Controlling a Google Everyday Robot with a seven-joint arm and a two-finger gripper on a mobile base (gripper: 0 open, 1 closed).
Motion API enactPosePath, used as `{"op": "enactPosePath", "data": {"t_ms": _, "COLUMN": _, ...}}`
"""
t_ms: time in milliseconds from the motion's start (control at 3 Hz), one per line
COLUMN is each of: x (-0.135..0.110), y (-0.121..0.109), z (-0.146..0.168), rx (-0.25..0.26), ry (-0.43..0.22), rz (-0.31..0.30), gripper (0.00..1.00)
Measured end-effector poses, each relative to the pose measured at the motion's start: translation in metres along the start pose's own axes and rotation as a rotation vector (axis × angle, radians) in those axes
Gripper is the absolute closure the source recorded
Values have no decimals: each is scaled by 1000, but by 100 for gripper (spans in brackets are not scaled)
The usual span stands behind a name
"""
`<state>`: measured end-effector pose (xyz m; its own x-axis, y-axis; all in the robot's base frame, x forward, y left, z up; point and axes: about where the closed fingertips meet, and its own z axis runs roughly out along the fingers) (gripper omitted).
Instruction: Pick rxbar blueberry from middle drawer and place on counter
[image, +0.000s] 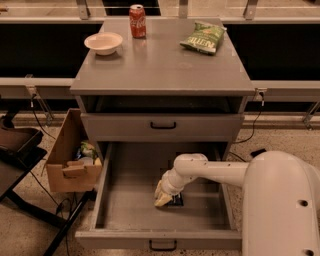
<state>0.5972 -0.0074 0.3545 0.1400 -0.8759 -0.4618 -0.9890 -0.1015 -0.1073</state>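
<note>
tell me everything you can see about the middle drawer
The middle drawer is pulled open toward the camera, under the shut shallower drawer. Smooth grey all over: flat floor, tall side walls, a black handle on its front. Inside, right of centre, the gripper reaches down over the rxbar blueberry, a small dark wrapper lying on the floor.

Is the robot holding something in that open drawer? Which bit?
Cannot tell. The gripper sits against the small dark-blue wrapped bar in the deep grey drawer.
</note>
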Motion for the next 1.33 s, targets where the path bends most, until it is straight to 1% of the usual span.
{"op": "enactPosePath", "data": {"t_ms": 333, "x": -2, "y": 1, "z": -3, "rx": 0, "ry": 0, "rz": 0, "gripper": 100}}
{"op": "enactPosePath", "data": {"t_ms": 667, "x": -2, "y": 1, "z": -3, "rx": 0, "ry": 0, "rz": 0, "gripper": 100}}
{"op": "enactPosePath", "data": {"t_ms": 1000, "x": -10, "y": -3, "z": -13, "rx": 4, "ry": 14, "rz": -21, "gripper": 100}}
{"op": "enactPosePath", "data": {"t_ms": 1333, "x": -24, "y": -3, "z": -83, "rx": 17, "ry": 116, "rz": -71, "gripper": 100}}
